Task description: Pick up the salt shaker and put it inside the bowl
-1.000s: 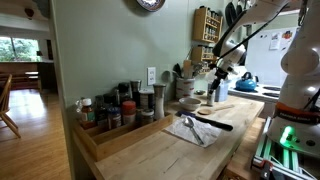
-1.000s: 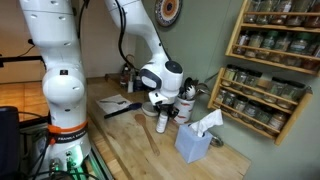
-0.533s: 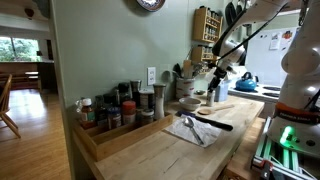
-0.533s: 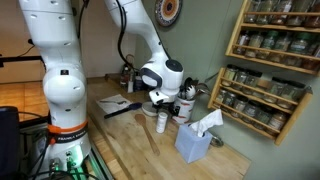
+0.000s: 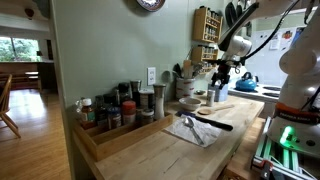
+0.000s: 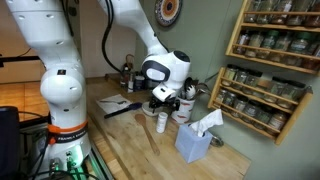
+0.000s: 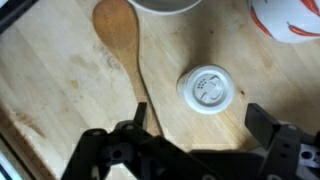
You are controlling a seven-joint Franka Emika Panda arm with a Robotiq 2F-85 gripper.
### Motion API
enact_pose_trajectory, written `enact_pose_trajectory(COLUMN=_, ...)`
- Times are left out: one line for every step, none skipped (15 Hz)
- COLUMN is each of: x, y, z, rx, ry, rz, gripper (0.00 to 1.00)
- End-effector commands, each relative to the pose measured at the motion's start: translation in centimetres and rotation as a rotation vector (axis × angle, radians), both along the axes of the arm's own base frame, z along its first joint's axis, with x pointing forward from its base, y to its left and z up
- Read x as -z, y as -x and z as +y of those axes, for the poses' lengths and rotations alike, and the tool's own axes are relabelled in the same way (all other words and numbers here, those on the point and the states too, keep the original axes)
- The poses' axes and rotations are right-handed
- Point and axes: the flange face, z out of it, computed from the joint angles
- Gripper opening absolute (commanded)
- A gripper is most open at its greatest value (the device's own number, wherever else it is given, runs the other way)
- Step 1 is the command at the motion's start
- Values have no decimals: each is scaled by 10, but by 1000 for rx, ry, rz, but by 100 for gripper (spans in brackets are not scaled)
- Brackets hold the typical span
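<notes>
In the wrist view the gripper is wide open. Its two dark fingers sit at the lower edge of the frame with nothing clamped between them. The salt shaker stands upright on the wooden counter, right of centre, with its white perforated cap facing the camera. It is not in the bowl. A pale curved rim at the top edge, mid-frame, is probably the bowl, near the shaker but apart from it. The step in hand looks like rising clear of the shaker. To grasp it well, the fingers should come straight down with the cap midway between them, low enough to clamp the body rather than the cap. The wooden spoon lies just left of the shaker, with its handle running toward the left-hand finger. That finger therefore needs to land between handle and shaker without nudging either.
</notes>
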Motion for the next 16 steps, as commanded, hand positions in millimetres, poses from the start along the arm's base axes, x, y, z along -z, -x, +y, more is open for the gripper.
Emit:
enact_pose_trajectory(x=-23, y=22, z=-8, rx=-198, ry=-4, rz=26, gripper=100)
enact_pose_trajectory(x=-28, y=24, z=-9, rx=-253, ry=-2, rz=40, gripper=100)
enact_pose_trajectory(x=-33, y=26, z=-8, rx=-309, ry=-7, rz=45, gripper=100)
enact_pose_trajectory(x=-38, y=28, z=-7, rx=-364, ry=-6, rz=54, gripper=100)
enact_pose_trajectory(x=-42, y=28, z=-3, rx=-420, ry=-5, rz=53, gripper=100)
enact_pose_trajectory(x=-46, y=27, z=-1, rx=-475, ry=-5, rz=59, gripper=100)
enact_pose_trajectory(x=-48, y=25, z=2, rx=-531, ry=-4, rz=50, gripper=100)
enact_pose_trajectory(x=-47, y=22, z=4, rx=-584, ry=2, rz=45, gripper=100)
enact_pose_trajectory(x=-46, y=19, z=5, rx=-636, ry=3, rz=34, gripper=100)
enact_pose_trajectory(x=-42, y=17, z=5, rx=-683, ry=5, rz=24, gripper=100)
enact_pose_trajectory(x=-40, y=15, z=5, rx=-705, ry=13, rz=18, gripper=100)
enact_pose_trajectory(x=-38, y=14, z=5, rx=-733, ry=40, rz=18, gripper=100)
enact_pose_trajectory(x=-33, y=18, z=7, rx=-807, ry=22, rz=57, gripper=100)
enact_pose_trajectory(x=-32, y=23, z=11, rx=-853, ry=7, rz=70, gripper=100)
enact_pose_trajectory(x=-34, y=28, z=17, rx=-904, ry=7, rz=81, gripper=100)
enact_pose_trajectory(x=-37, y=32, z=20, rx=-956, ry=4, rz=98, gripper=100)
